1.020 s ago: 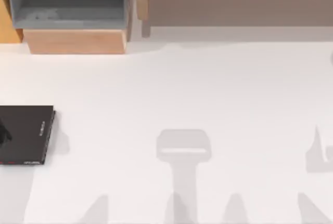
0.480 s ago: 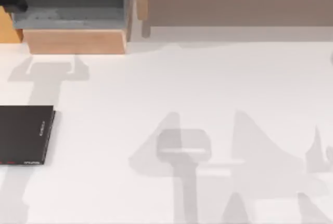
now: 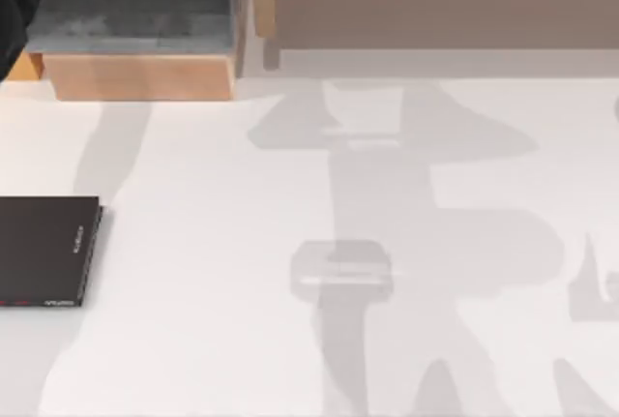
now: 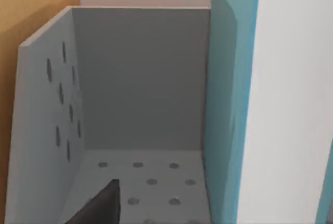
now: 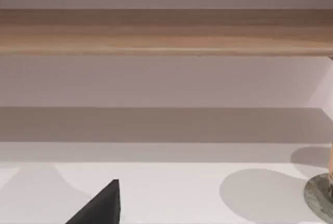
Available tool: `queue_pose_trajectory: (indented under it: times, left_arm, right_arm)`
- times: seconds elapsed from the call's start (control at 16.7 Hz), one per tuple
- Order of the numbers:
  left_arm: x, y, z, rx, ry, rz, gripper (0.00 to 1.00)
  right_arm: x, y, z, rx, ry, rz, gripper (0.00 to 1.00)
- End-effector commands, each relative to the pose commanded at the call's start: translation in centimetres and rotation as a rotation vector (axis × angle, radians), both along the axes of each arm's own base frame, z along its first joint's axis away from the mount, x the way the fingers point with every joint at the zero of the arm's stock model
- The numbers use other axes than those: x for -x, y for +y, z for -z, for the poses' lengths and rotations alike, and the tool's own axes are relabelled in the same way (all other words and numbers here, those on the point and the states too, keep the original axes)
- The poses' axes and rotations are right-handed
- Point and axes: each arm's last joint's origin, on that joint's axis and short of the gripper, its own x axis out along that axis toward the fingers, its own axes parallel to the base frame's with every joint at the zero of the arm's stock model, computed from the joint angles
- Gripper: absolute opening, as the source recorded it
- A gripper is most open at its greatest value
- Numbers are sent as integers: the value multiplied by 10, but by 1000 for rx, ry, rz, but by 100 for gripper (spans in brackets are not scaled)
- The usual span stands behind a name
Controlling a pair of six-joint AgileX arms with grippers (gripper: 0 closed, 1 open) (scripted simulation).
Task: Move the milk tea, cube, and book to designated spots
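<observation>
- Left gripper [image 4: 106,206]: one dark fingertip shows in the left wrist view, over the perforated floor of a grey bin [image 4: 140,89]; cannot tell how far the fingers are apart.
- Book [image 4: 250,99]: teal cover and white page edges, upright, just beside the bin's inner wall, close to the wrist camera.
- Left arm [image 3: 19,1]: dark shape at the far left corner, over the bin [image 3: 135,11].
- Right gripper [image 5: 104,203]: fingertip above white table [image 5: 166,187], facing a wooden shelf [image 5: 166,31]; spread unclear.
- Black book [image 3: 46,251]: flat at the table's left edge.
</observation>
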Motion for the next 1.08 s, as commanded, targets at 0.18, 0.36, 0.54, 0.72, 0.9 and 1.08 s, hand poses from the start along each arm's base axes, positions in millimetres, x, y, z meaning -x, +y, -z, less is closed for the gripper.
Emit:
queue_pose_trajectory:
  times: [0.18, 0.36, 0.54, 0.72, 0.9, 1.08]
  left_arm:
    - [-26, -9, 11, 8, -24, 2, 100]
    - [-32, -11, 13, 11, -33, 2, 100]
    - [-31, -8, 14, 10, -29, -2, 100]
    - [-38, -10, 13, 11, -33, 2, 100]
    - [-53, -11, 13, 11, -33, 2, 100]
    - [-62, -11, 13, 11, -33, 2, 100]
  right_arm:
    - [0, 0, 0, 0, 0, 0, 100]
    - [0, 0, 0, 0, 0, 0, 100]
    - [0, 0, 0, 0, 0, 0, 100]
    - [0, 0, 0, 0, 0, 0, 100]
    - [0, 0, 0, 0, 0, 0, 100]
    - [0, 0, 0, 0, 0, 0, 100]
